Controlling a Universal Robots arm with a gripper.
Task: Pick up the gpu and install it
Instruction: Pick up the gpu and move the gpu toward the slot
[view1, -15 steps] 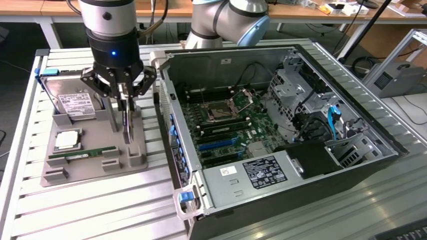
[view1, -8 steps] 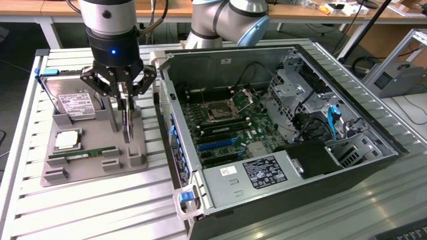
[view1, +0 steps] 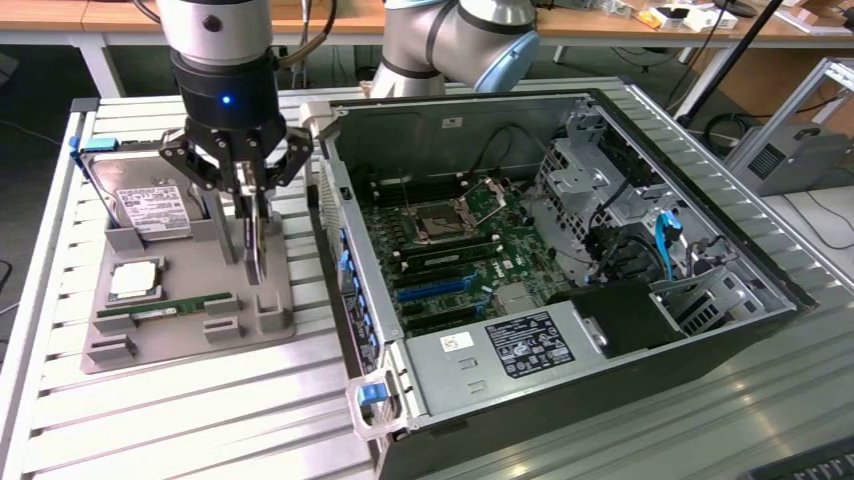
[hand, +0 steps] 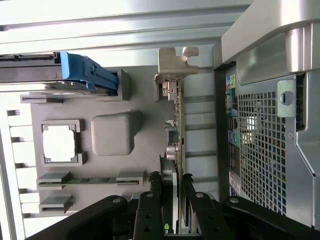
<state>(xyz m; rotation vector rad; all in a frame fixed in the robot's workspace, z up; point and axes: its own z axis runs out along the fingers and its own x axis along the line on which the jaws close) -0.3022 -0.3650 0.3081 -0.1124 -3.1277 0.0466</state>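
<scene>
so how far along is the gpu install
Done: the gripper is clamped on the gpu, which stands on edge over the grey tray. In hand: that grip; whether the card has lifted clear of the tray I cannot tell. Left: the install itself, since the gpu is outside the open computer case.
</scene>
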